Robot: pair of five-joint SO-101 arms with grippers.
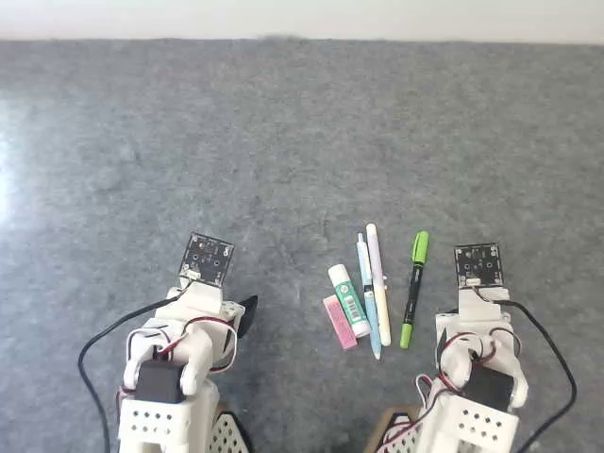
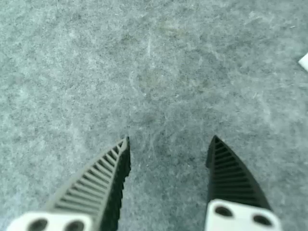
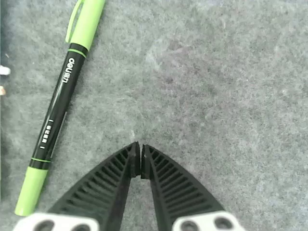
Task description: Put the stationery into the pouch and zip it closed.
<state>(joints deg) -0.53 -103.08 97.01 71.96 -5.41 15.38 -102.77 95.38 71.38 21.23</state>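
Several stationery items lie side by side between the two arms: a pink eraser (image 1: 340, 323), a white and green glue stick (image 1: 347, 300), a light blue pen (image 1: 369, 300), a pale lilac pen (image 1: 377, 281) and a green and black marker (image 1: 413, 288). The marker (image 3: 60, 103) lies flat just beside my right gripper (image 3: 140, 147), which is shut with nothing in it and hovers low over bare mat. My left gripper (image 2: 170, 141) is open over bare mat, well to the left of the eraser, and holds nothing. One of its dark fingers (image 1: 247, 315) juts out beside the left arm.
A grey felt mat (image 1: 283, 142) covers the whole table up to a white strip (image 1: 302, 19) at the far edge. Black cables (image 1: 90, 363) loop beside both arm bases at the near edge. A white corner of one item (image 2: 304, 61) shows in the left wrist view.
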